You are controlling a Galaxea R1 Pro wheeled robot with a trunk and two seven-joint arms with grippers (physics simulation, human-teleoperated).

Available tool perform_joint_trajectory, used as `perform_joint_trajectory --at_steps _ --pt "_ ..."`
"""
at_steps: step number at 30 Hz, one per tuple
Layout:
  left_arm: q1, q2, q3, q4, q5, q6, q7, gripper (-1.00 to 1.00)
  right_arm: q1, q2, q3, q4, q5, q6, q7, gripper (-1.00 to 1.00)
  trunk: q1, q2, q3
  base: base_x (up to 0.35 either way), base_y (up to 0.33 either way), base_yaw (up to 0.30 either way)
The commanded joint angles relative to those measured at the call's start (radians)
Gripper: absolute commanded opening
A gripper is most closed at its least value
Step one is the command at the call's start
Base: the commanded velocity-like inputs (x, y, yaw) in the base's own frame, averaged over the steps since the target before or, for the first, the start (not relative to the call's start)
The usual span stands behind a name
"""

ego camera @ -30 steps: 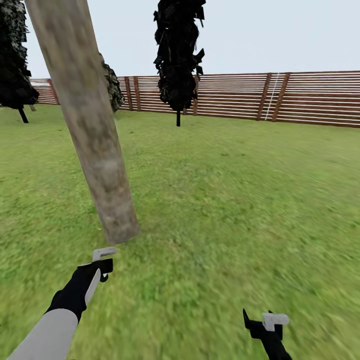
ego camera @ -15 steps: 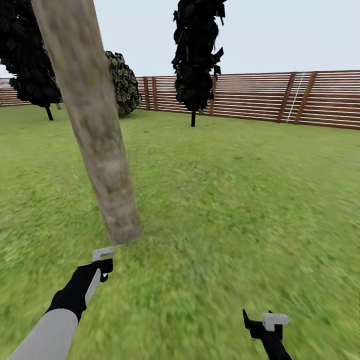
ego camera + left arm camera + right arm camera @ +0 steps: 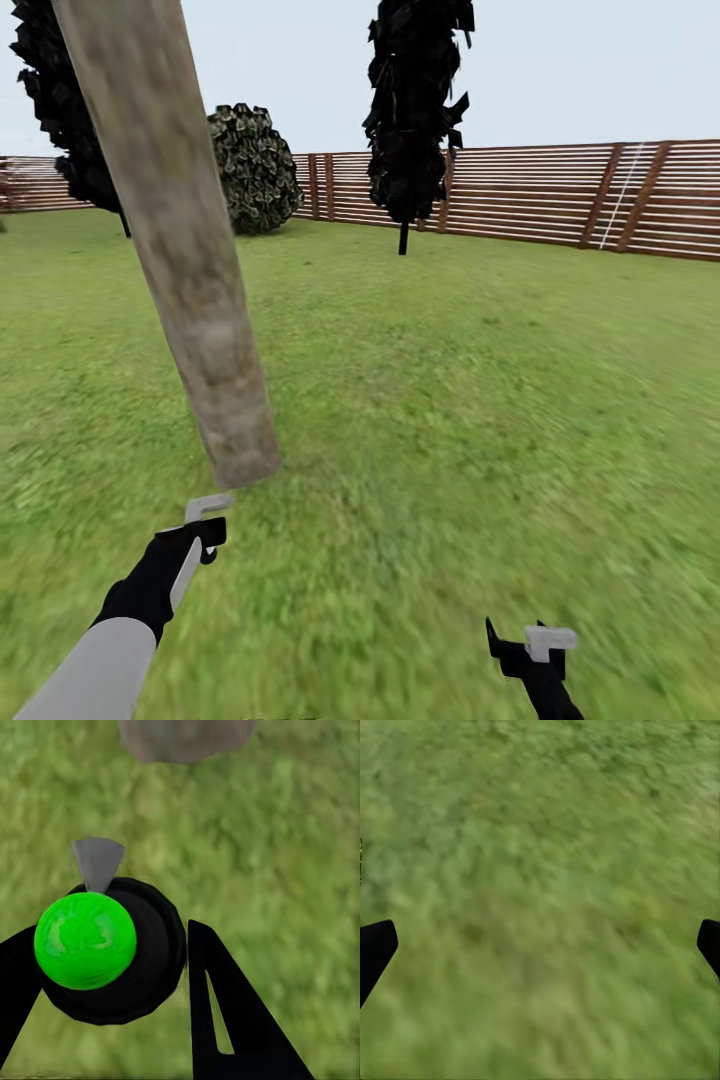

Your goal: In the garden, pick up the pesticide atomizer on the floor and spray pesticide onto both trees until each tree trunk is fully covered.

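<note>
Between the left jaws (image 3: pixel 112 967) sits the atomizer (image 3: pixel 105 945), a black body with a bright green ball on top and a grey nozzle aimed toward the trunk base. The black fingers (image 3: pixel 225 1005) flank it on either side and appear to pinch it, though contact on the far side of the body is hard to confirm. At the head view's lower right, the right jaws (image 3: pixel 540 945) hang spread over bare lawn (image 3: pixel 540 832), carrying nothing.

Just beyond the left gripper (image 3: pixel 205 520) rises the near trunk (image 3: pixel 190 280), thick and pale with mottled bark, leaning left as seen from the head. Its base meets the grass close ahead of the nozzle. Farther off stand a dark cypress (image 3: pixel 415 110), a round bush (image 3: pixel 255 170) and the slat fence (image 3: pixel 560 200).

I judge the step in hand to be spraying this trunk. To do it well, the nozzle should face the bark squarely and sweep from base upward, then work round the sides, since full cover is asked. The second tree is out of sight, so it must be found afterwards.
</note>
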Motion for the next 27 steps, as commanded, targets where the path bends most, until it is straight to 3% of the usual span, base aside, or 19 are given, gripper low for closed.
perform_joint_trajectory --at_steps 1,9,13,16,20,27 --pt "0.0 0.0 0.0 0.0 0.0 0.0 0.0 -1.0 0.0 0.0 0.0 0.0 0.0 0.0 0.0 1.0 0.0 0.0 0.0 0.003 -0.17 0.275" --pt "-0.008 0.005 -0.005 0.001 -0.007 0.026 -0.005 -1.0 0.0 0.0 0.0 0.0 0.0 0.0 0.0 1.0 0.0 0.0 0.0 0.001 -0.027 0.209" --pt "-0.027 0.007 -0.007 -0.002 -0.012 0.2 -0.002 -1.0 0.0 0.0 0.0 0.0 0.0 0.0 0.0 1.0 0.0 0.0 0.0 0.0 -0.001 0.023" --pt "-0.091 0.0 -0.014 0.002 -0.011 0.269 -0.001 -1.0 0.0 0.0 0.0 0.0 0.0 0.0 0.0 1.0 0.0 0.0 0.0 0.0 0.0 0.004" --pt "-0.133 -0.011 -0.015 0.007 -0.01 0.288 -0.001 -1.0 0.0 0.0 0.0 0.0 0.0 0.0 0.0 1.0 0.0 0.0 0.0 0.0 0.0 0.0" --pt "-0.139 -0.021 -0.015 -0.011 -0.013 0.291 -0.003 -1.0 0.0 0.0 0.0 0.0 0.0 0.0 0.0 1.0 0.0 0.0 0.0 0.0 0.0 0.0"
